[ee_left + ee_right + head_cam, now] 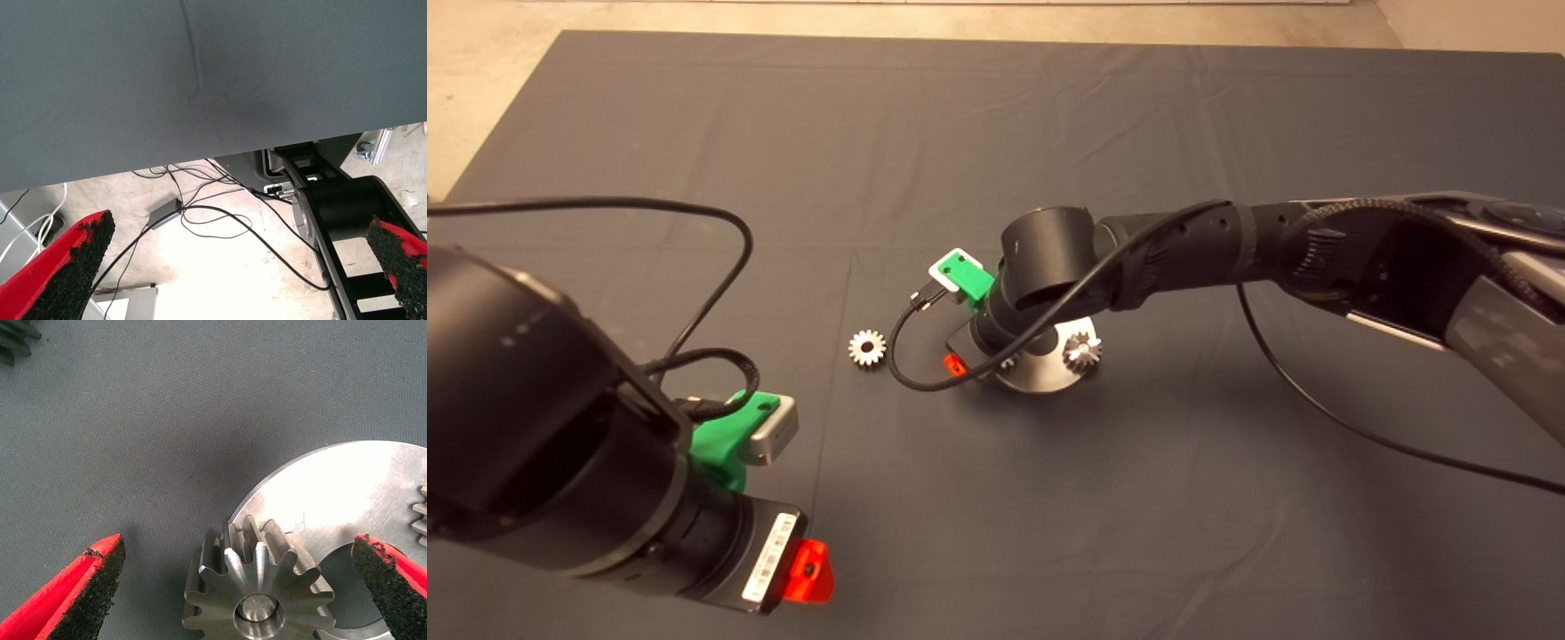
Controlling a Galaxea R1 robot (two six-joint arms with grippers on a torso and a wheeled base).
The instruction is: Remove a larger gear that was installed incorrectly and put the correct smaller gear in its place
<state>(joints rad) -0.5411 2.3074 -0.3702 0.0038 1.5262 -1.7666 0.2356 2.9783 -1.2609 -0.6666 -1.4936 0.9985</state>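
Observation:
My right gripper [980,366] hangs over the near-left rim of a round silver base plate [1049,378]. Its fingers are open. In the right wrist view [238,552] they stand either side of a grey steel spur gear [257,597] seated on a pin at the plate's edge, without touching it. I take this for the larger gear; in the head view the arm hides it. The smaller gear [867,348], bright silver, lies loose on the mat left of the plate, and its edge shows in the right wrist view [13,340]. My left gripper [811,569] waits open and empty at the lower left.
Another gear [1082,349] sits on the plate's far-right side; its teeth show at the edge of the right wrist view [420,517]. The left wrist view shows the mat's edge [200,100], floor cables [220,220] and a black frame [347,213] beyond.

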